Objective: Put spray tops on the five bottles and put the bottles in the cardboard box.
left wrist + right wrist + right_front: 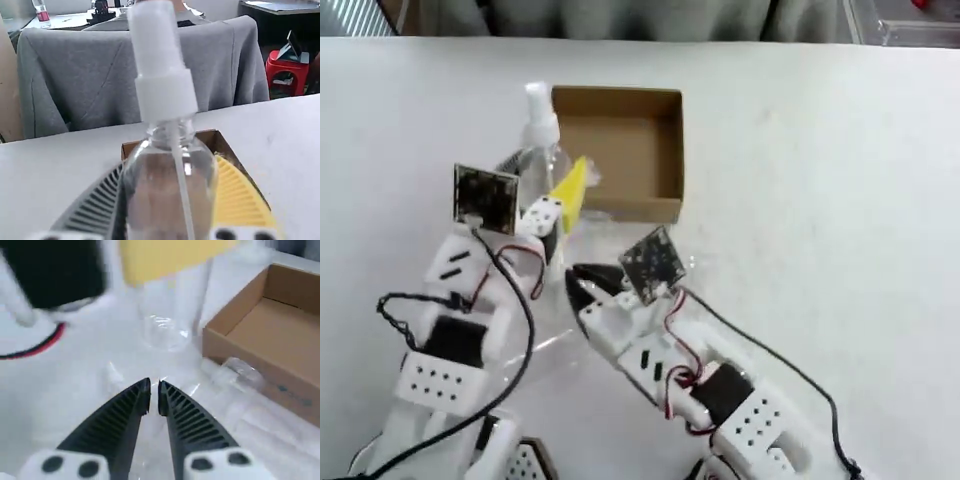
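**Capped bottle held upright beside the cardboard box**

The left gripper (545,178) was clamped on a clear bottle (535,160), which stood upright with a white spray top (538,112) seated on its neck. In the left wrist view the grey finger (95,205) pressed one side of the bottle's body and the yellow finger (240,200) the other. A thin dip tube ran down through the clear wall. Whether the bottle's base rested on the table (820,150) or hung just above it could not be told.

The cardboard box (620,150) sat open-topped on the table, and from above the bottle was just beside its left wall — outside it, not in it.

The right gripper (578,283) was low over the table, near the left gripper and short of the box's near corner. Its black fingers (125,415) were drawn almost together, with only a slit between the tips, and gripped nothing. Past those tips the right wrist view showed the bottle's lower part and the box.

A clear plastic piece (239,371) — too blurred to name — lay against the box's near wall. Beyond the table a grey garment (65,75) hung over a chair back.
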Robot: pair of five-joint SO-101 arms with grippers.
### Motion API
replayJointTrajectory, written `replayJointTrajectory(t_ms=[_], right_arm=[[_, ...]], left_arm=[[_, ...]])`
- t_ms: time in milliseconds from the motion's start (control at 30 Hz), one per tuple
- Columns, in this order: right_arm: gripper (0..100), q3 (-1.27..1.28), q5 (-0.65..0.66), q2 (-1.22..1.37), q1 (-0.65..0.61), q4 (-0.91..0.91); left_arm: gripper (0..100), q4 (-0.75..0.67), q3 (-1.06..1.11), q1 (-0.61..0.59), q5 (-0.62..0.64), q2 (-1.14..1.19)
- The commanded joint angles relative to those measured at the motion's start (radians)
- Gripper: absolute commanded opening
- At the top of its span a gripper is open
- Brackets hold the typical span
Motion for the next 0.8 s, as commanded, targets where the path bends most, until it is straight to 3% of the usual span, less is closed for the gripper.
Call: replayJointTrajectory(t_ms=[0, 267, 767], right_arm=[[1.5, 0.058, 0.011, -0.018, -0.031, -0.179], [1.5, 0.321, 0.012, -0.259, -0.147, -0.427], [1.5, 0.321, 0.003, -0.337, -0.111, -0.389]], left_arm=[[8, -0.081, -0.075, -0.007, 0.000, 0.033], [8, -0.129, -0.069, -0.007, 0.000, 0.099], [8, -0.098, 0.084, 0.004, 0.000, -0.182]])
